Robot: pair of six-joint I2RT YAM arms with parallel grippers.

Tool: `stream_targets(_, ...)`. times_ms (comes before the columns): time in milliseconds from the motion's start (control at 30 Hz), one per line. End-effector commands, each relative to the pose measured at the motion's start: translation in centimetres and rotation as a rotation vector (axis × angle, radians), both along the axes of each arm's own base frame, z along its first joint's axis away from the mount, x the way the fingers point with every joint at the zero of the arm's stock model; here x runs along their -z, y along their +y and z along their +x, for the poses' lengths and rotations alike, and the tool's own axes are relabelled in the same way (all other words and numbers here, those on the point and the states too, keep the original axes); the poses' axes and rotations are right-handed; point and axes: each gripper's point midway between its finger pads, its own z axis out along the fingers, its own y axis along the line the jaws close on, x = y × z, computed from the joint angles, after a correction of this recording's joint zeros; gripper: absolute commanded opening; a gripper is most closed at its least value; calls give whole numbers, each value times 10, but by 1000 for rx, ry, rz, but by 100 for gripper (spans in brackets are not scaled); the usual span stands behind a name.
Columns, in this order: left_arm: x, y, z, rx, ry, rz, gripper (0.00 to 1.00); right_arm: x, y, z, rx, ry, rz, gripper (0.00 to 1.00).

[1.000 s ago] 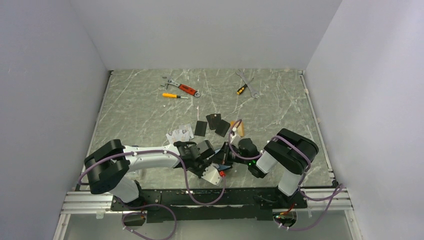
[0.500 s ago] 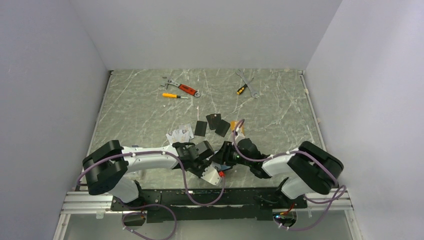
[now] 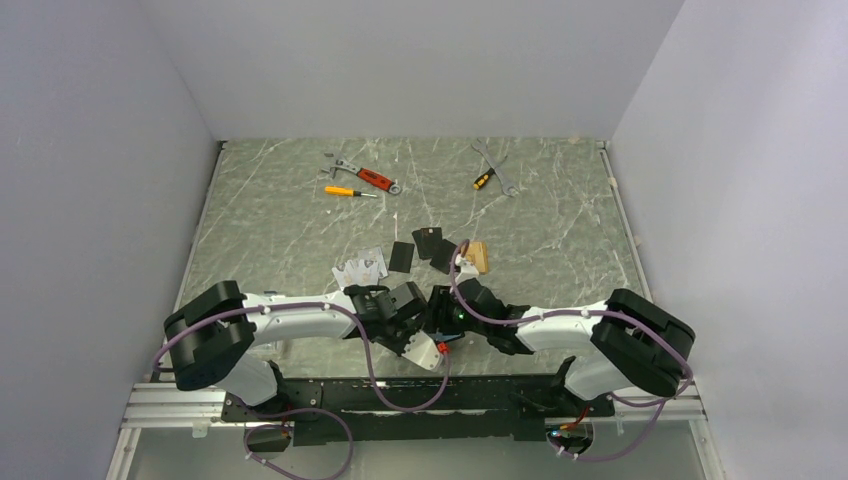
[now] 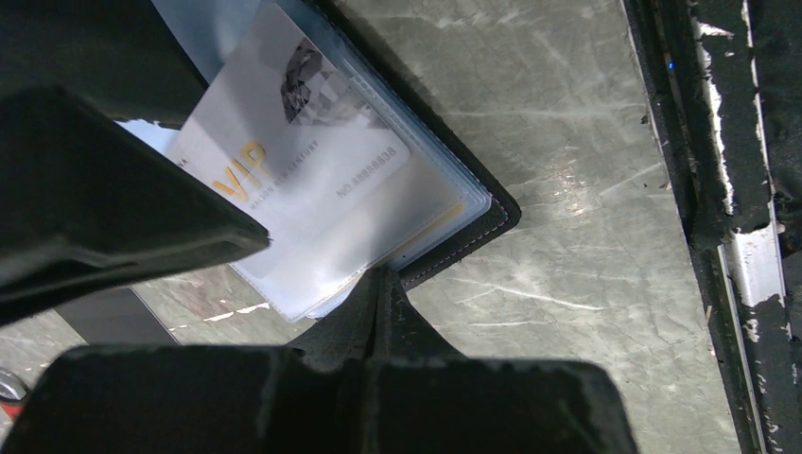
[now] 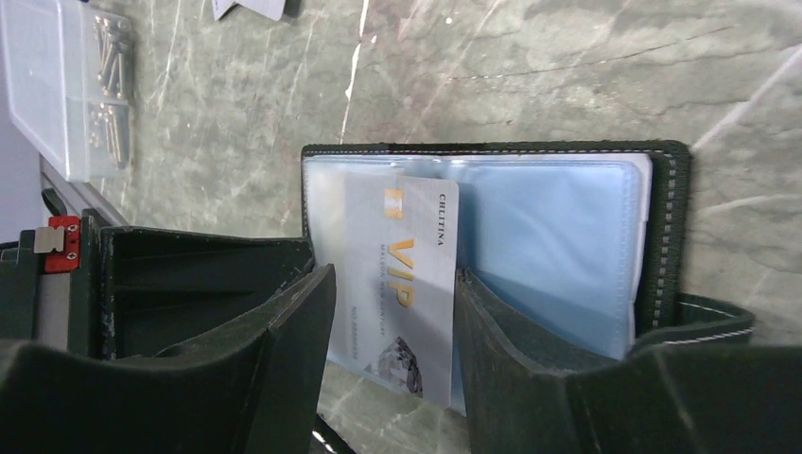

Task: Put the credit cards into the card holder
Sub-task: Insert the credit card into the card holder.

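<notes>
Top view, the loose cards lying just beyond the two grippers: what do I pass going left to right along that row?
silver-grey cards → single black card → three black cards close together → gold-orange card

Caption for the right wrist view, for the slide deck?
Silver VIP card sticking out of a clear sleeve in the open card holder, framed by the open right tool.

Silver-grey card [image 5: 402, 274] bears gold lettering; card holder [image 5: 670, 236] black, its sleeves [image 5: 558, 246] seemingly pale blue.
</notes>
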Motion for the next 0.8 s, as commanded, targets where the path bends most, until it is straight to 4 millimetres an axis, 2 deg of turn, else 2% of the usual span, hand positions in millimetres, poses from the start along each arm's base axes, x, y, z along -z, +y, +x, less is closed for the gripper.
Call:
stream_targets(0, -1, -1, -6, 6, 16, -26, 0, 18, -6, -8, 4, 10, -136, 52)
stream_targets(167, -5, -4, -5, 0, 7, -49, 0, 19, 3, -17, 0, 23, -153, 53)
stream_targets(333, -14, -4, -3, -13, 1, -74, 0, 13, -8, -15, 42, 4, -162, 53)
stream_targets(433, -22, -5, 2, -57, 15, -100, 4, 11, -5, -14, 47, 1, -174, 53)
stream_targets(600, -52, -1, 12, -147, 61, -168, 8, 15, 10, -20, 15, -3, -200, 57)
stream_targets(767, -78, 21, 30, -265, 103, -244, 8, 14, 17, -24, 1, -26, -260, 61)
